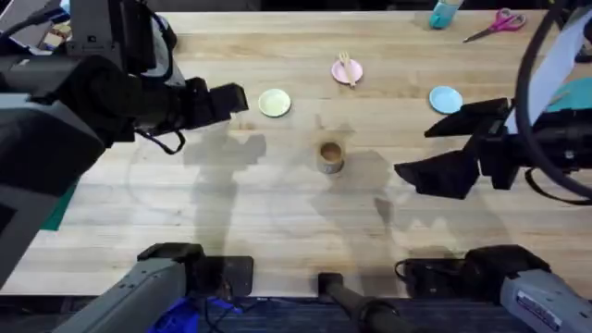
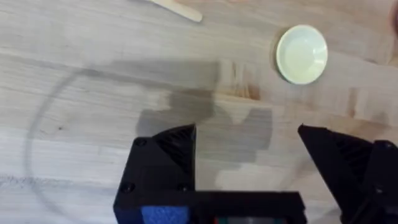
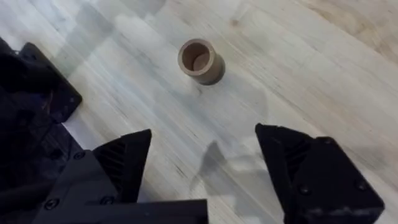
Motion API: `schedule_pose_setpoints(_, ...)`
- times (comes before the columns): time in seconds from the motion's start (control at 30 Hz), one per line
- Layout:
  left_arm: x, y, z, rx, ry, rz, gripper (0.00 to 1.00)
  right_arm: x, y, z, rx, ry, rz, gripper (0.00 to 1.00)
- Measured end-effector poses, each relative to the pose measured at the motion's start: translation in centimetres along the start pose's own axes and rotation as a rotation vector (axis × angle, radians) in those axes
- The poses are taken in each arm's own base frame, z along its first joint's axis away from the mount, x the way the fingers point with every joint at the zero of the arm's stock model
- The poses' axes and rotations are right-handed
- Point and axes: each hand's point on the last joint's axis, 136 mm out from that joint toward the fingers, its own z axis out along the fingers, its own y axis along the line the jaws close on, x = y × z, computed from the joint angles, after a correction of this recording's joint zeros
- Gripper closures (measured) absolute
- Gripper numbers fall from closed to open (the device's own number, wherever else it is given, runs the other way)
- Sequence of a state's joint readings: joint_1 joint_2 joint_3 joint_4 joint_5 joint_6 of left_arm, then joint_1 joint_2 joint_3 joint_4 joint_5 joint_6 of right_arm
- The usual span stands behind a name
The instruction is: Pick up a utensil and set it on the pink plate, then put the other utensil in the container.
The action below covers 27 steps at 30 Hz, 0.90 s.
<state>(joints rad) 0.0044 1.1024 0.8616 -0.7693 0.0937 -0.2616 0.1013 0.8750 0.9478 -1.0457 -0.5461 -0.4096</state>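
The small pale wooden fork (image 1: 347,67) already lies on the round pink plate (image 1: 347,71), while the short brown cardboard container (image 1: 331,155) stands mid-table, nearer the right gripper (image 3: 202,171) than the left gripper (image 2: 245,162), both spread empty

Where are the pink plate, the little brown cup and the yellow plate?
pink plate (image 1: 346,71), overhead view, on its rim beside the fork.
brown cup (image 3: 200,61), right wrist view, on its open rim.
yellow plate (image 2: 302,54), left wrist view, on its centre.
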Motion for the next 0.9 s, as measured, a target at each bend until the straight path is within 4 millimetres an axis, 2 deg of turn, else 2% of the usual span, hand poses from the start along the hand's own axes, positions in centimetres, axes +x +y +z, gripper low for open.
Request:
schedule_pose_setpoints(0.2, -0.9, 0.4, 1.0, -0.027, -0.011, -0.093, 0.006, 0.0, -0.1, 0.0, 0.007, 0.002, -0.038, 0.006)
schedule_pose_setpoints(0.37, -0.7, 1.0, 2.3, -0.098, 0.103, -0.227, 0.004, 0.0, -0.1, 0.0, 0.007, 0.002, -0.045, 0.006)
schedule_pose_setpoints(0.47, -2.1, 1.1, 2.4, -0.147, 0.143, -0.282, 0.004, 0.0, -0.1, 0.0, 0.007, 0.003, -0.046, 0.006)
schedule_pose_setpoints(0.7, -7.5, 1.3, 1.8, -0.235, 0.087, -0.452, 0.005, 0.1, -0.3, 0.0, 0.018, 0.008, -0.048, 0.006)
schedule_pose_setpoints(0.9, -8.9, 1.9, 3.4, -0.268, 0.083, -0.588, 0.004, 0.4, -0.7, 0.0, 0.043, 0.021, -0.048, 0.006)
